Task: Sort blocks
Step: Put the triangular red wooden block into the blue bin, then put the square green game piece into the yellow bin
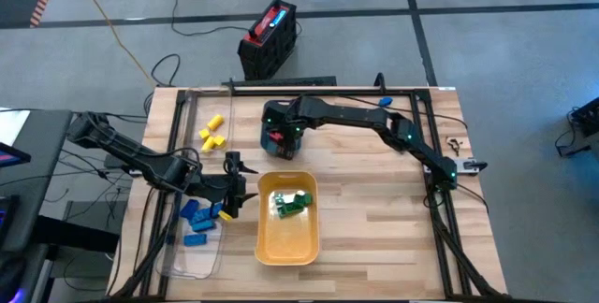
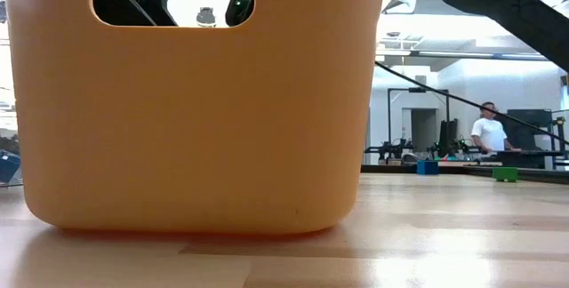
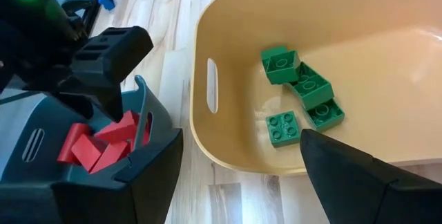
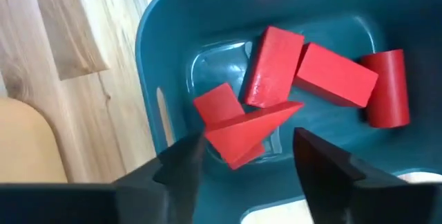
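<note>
1. Right gripper (image 4: 238, 162) hovers over the teal tray (image 4: 159, 58), fingers apart; red blocks (image 4: 276, 92) lie inside, none gripped.
2. Left gripper (image 1: 239, 191), fingers apart and empty, sits between the clear tray (image 1: 201, 256) with blue blocks (image 1: 197, 217) and the yellow tray (image 3: 228, 134) with green blocks (image 3: 304, 92).
3. Yellow blocks (image 1: 213, 133) lie in the clear tray.

Glossy plastic red blocks (image 4: 276, 86); matt wood table (image 1: 374, 219).

Red blocks (image 4: 290, 79) fill a teal tray (image 4: 179, 37); green blocks (image 3: 300, 92) sit in a yellow tray (image 3: 228, 37); the table (image 4: 76, 37) is pale wood.
</note>
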Controlling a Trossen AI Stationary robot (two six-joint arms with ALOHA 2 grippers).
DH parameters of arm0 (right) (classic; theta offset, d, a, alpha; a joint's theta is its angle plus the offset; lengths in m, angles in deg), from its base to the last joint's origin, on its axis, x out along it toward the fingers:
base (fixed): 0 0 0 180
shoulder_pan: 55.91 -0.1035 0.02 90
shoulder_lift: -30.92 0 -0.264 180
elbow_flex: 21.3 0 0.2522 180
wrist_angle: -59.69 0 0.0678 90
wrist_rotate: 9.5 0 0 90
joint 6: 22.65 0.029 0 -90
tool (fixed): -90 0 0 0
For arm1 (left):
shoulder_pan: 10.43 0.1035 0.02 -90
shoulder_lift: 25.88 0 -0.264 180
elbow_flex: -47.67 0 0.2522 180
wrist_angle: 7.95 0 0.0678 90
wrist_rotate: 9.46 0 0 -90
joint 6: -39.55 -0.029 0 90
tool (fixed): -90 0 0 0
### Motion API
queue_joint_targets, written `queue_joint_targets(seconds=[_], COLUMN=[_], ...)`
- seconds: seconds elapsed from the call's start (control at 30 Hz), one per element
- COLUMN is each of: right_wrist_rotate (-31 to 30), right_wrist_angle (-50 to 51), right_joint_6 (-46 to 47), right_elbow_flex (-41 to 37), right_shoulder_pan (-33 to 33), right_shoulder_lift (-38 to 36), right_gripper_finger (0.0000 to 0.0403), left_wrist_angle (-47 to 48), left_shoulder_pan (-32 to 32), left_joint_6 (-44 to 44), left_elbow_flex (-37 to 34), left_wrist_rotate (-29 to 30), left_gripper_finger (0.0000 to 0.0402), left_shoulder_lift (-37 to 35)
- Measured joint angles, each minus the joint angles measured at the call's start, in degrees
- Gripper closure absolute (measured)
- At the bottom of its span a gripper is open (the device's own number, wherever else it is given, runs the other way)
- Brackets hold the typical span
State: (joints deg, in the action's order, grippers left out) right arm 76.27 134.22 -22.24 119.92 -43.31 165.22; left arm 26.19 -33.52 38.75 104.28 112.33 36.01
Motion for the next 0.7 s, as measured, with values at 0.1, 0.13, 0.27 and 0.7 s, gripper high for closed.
queue_joint_targets(seconds=[0.1, 0.13, 0.27, 0.7], right_wrist_rotate=[0.0, 0.0, -0.2, -15.75], right_wrist_angle=[0.07, 0.35, 0.66, 0.69], right_joint_6=[-0.04, -0.25, -0.94, 2.03], right_elbow_flex=[0.0, 0.0, -0.02, -16.48], right_shoulder_pan=[0.11, 0.13, -0.16, -2.32], right_shoulder_lift=[-0.08, -0.51, -3.98, -26.03], right_gripper_finger=[0.0161, 0.0155, 0.0149, 0.0148], left_wrist_angle=[0.0, 0.0, -0.11, -0.32], left_shoulder_pan=[0.0, 0.0, 0.0, 0.0], left_joint_6=[-0.02, -0.01, 0.02, 1.9], left_elbow_flex=[0.0, 0.0, 0.0, 0.0], left_wrist_rotate=[0.0, 0.0, 0.0, 0.02], left_gripper_finger=[0.0113, 0.0113, 0.0113, 0.0113], left_shoulder_lift=[0.0, 0.0, 0.0, 0.0])
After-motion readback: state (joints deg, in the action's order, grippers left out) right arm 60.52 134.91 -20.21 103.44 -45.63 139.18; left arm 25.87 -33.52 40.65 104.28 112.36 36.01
